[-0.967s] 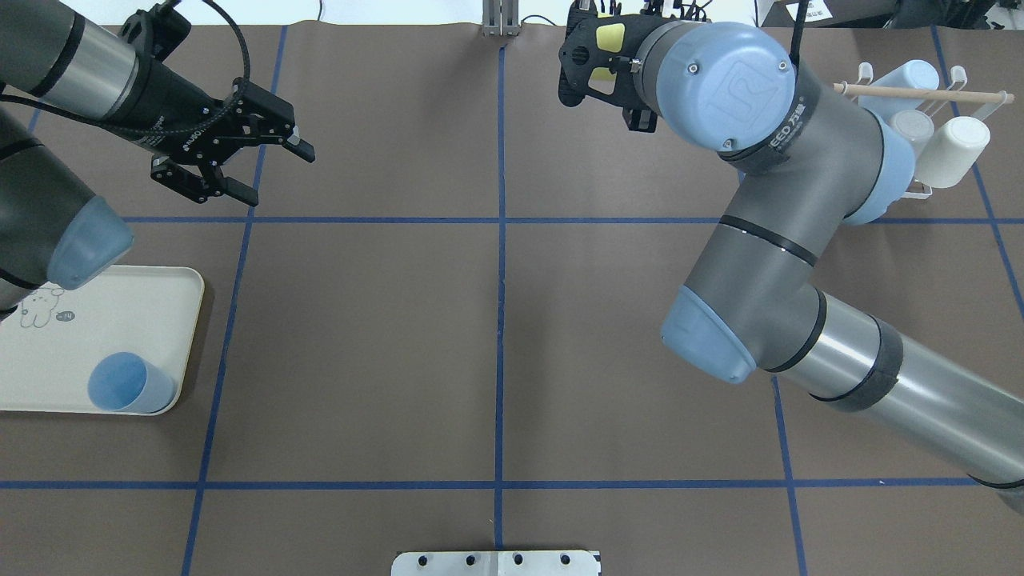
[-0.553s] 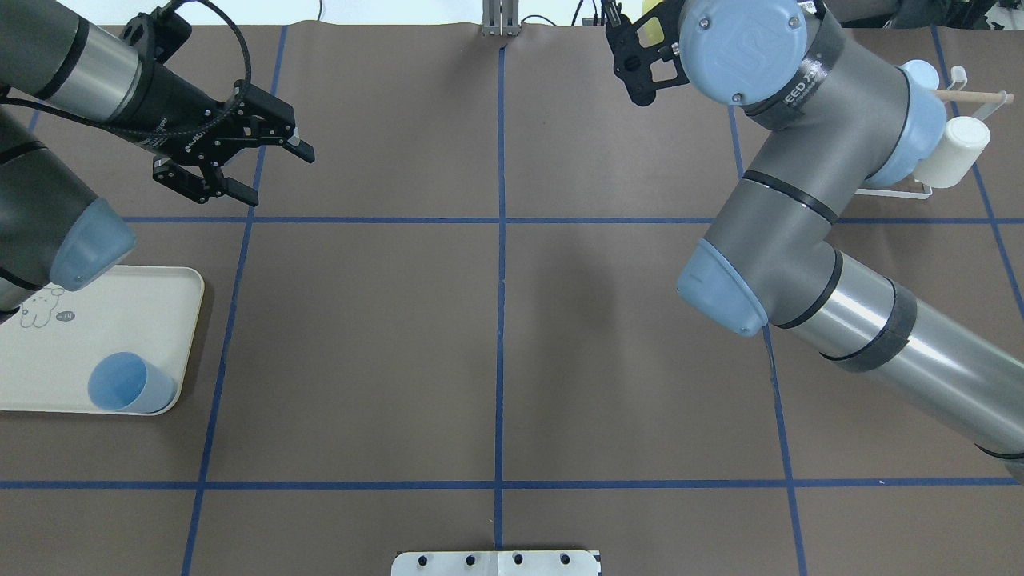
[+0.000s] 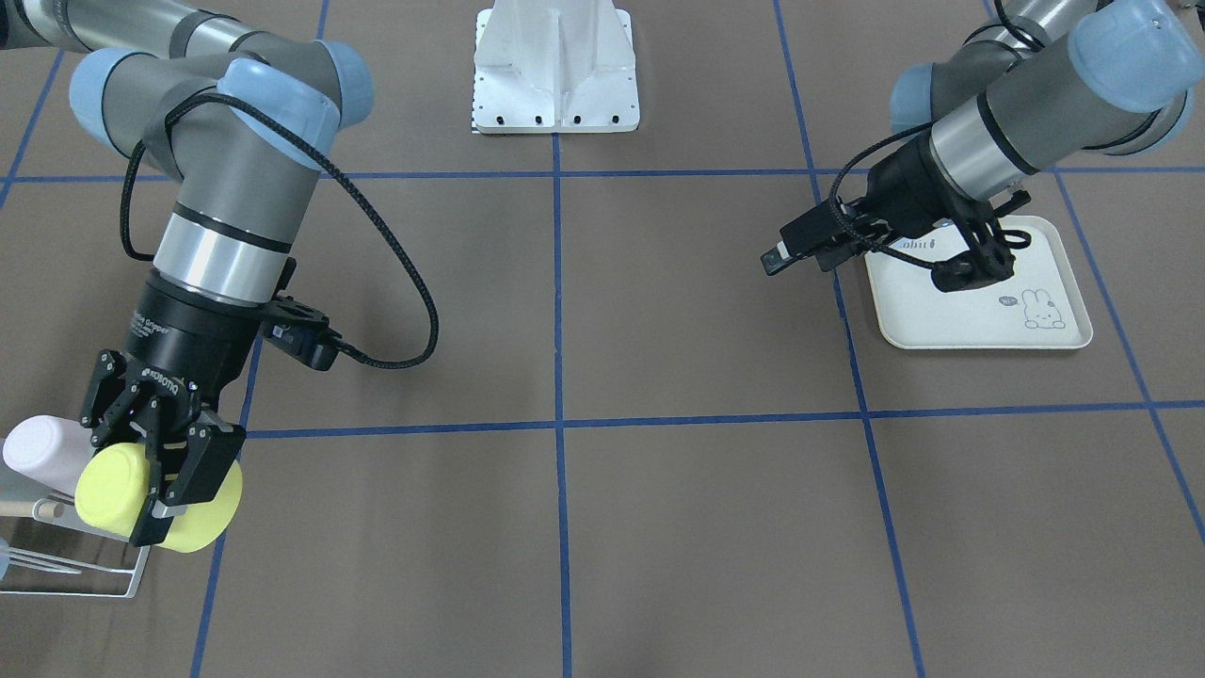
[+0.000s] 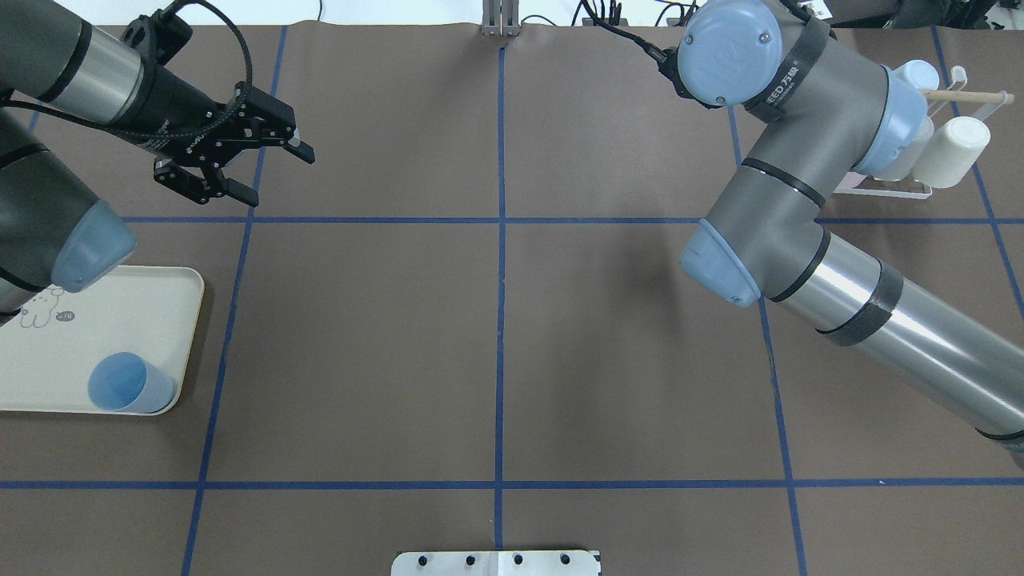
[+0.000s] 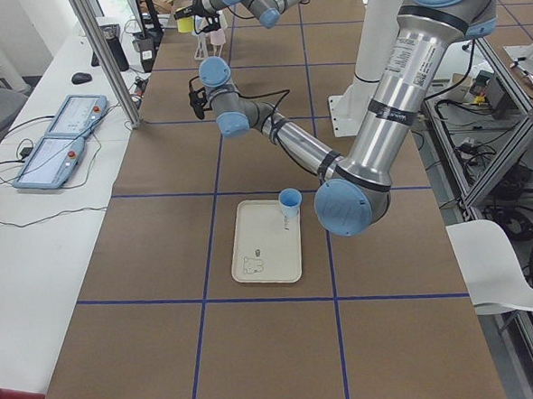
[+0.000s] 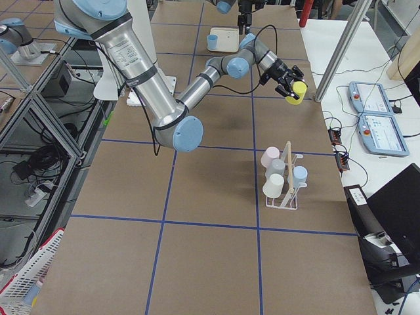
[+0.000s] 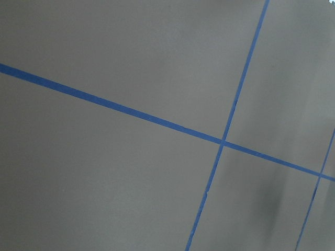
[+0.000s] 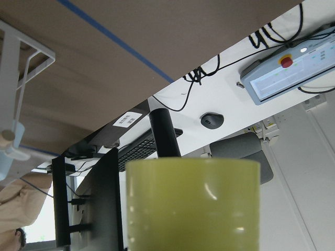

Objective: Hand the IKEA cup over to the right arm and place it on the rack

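The yellow IKEA cup (image 3: 113, 494) lies sideways in my right gripper (image 3: 151, 476), which is shut on it at the table's far right corner. The cup hangs just beside the white wire rack (image 3: 85, 579), next to a pale cup (image 3: 38, 450) on it. From the right side the yellow cup (image 6: 297, 92) shows raised beyond the rack (image 6: 283, 197). It fills the bottom middle of the right wrist view (image 8: 193, 204). Overhead, the right arm (image 4: 788, 180) hides part of the rack (image 4: 900, 190), and its gripper is out of the picture past the top edge. My left gripper (image 4: 278, 174) is open and holds nothing, high at the far left.
A cream rabbit-printed tray (image 4: 120, 312) lies at the near left with a blue cup (image 4: 128, 384) upright on it. The rack carries a cream cup (image 4: 956, 152), a blue one (image 4: 918, 76) and a wooden rod (image 4: 972, 97). A white mount plate (image 3: 555, 66) sits at the robot's base.
The right arm has swung right and outward with the yellow cup, so its gripper has gone out of the overhead picture. The left arm has stayed still.
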`<state>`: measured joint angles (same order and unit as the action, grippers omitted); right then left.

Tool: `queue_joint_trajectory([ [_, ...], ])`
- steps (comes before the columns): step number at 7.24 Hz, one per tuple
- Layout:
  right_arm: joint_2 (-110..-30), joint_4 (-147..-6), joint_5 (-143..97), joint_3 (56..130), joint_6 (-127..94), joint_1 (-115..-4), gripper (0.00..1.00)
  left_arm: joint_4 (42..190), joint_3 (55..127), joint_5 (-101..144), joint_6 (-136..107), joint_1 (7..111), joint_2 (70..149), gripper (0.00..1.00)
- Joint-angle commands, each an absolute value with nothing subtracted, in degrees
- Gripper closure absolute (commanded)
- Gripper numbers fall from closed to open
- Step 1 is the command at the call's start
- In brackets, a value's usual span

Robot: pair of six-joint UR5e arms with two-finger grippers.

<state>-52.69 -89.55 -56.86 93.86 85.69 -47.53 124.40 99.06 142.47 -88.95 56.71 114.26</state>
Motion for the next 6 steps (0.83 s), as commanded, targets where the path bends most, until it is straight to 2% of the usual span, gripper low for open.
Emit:
queue_joint_trajectory([
  [1, -54.66, -89.21, -56.34, 92.46, 89.81, -50.44, 0.74, 124.37, 99.05, 142.38, -89.03, 56.60, 114.26, 0.00],
  [3, -59.39, -82.31, -56.78, 91.68, 91.57, -52.90, 0.72, 124.37, 98.97, 141.86, -88.95, 56.60, 114.26, 0.00],
  [6, -62.93, -69.30, -56.95, 83.62, 94.29, -54.75, 0.71, 124.37, 99.05, 141.94, -88.95, 56.60, 114.35, 0.00],
])
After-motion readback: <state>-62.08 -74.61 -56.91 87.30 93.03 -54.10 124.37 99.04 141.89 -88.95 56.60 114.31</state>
